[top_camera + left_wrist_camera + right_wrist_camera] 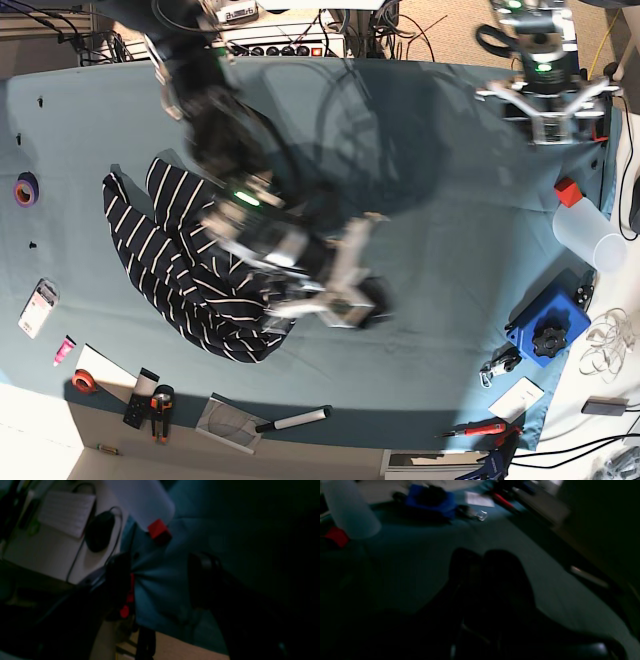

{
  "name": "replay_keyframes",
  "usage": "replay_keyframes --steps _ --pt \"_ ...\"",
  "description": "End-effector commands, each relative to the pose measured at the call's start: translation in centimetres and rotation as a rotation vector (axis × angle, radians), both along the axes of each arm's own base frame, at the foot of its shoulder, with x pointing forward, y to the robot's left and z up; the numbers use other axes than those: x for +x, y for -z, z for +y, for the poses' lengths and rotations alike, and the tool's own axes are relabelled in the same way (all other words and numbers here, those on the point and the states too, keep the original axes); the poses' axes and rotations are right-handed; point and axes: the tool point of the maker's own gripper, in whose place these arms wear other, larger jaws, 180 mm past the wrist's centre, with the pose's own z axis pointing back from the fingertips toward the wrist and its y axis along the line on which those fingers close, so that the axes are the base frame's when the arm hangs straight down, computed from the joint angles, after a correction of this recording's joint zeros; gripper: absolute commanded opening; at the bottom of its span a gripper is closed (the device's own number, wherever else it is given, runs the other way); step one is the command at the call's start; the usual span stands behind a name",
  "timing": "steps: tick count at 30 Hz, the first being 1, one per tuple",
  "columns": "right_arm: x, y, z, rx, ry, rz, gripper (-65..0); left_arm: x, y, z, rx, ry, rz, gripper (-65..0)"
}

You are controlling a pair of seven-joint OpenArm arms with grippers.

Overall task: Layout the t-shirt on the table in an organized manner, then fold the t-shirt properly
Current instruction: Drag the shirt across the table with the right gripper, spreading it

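The t-shirt (185,265), dark with thin white stripes, lies crumpled on the left half of the teal table (440,250). My right gripper (365,300) hovers high just right of the shirt's lower edge, blurred by motion. In the right wrist view its fingers (495,565) are pressed together over bare teal cloth, shut with nothing visible between them. My left gripper (548,122) is far off at the table's back right corner. In the left wrist view it (162,580) stands open over the wrinkled teal cloth, with nothing between its dark fingers (203,577).
A red block (568,190) and a translucent bottle (590,235) sit at the right edge, with a blue block (545,335) nearer the front. A tape roll (26,188) lies far left. Pliers (160,410) and a marker (295,420) lie along the front edge.
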Motion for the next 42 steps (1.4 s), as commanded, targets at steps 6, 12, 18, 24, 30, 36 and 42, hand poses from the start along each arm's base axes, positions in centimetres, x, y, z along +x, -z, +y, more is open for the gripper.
replay_keyframes --steps 6,12,18,24,30,36,42 --pt "1.7 -5.0 6.7 0.061 -0.114 -0.078 -65.0 -0.1 -1.0 1.0 -0.007 -0.027 -0.035 -30.1" --pt "2.1 -5.4 7.4 -0.079 -0.136 -0.111 -65.0 -0.1 -1.0 1.0 -0.007 -0.027 -0.035 -30.1" --pt "2.2 -4.9 7.0 -0.105 -0.126 -0.092 -45.8 0.0 -1.0 1.0 -0.007 -0.026 -0.036 -30.1" --pt "1.8 -6.6 7.2 -0.076 -0.132 -0.137 -45.8 0.0 -1.0 1.0 -0.006 -0.026 -0.037 -30.1" --pt "2.8 -12.1 4.2 -0.005 0.025 -0.239 -45.8 0.9 -1.5 -0.4 -0.006 0.068 -0.069 -30.1" --pt "7.4 -12.1 -4.4 -0.011 0.346 -0.174 -45.9 2.7 -2.5 -8.8 -0.198 0.515 -0.15 -30.1" --pt "9.5 -9.9 -15.9 0.017 0.623 -0.06 -45.9 4.6 -4.7 -12.2 -0.207 0.735 -0.222 -30.3"
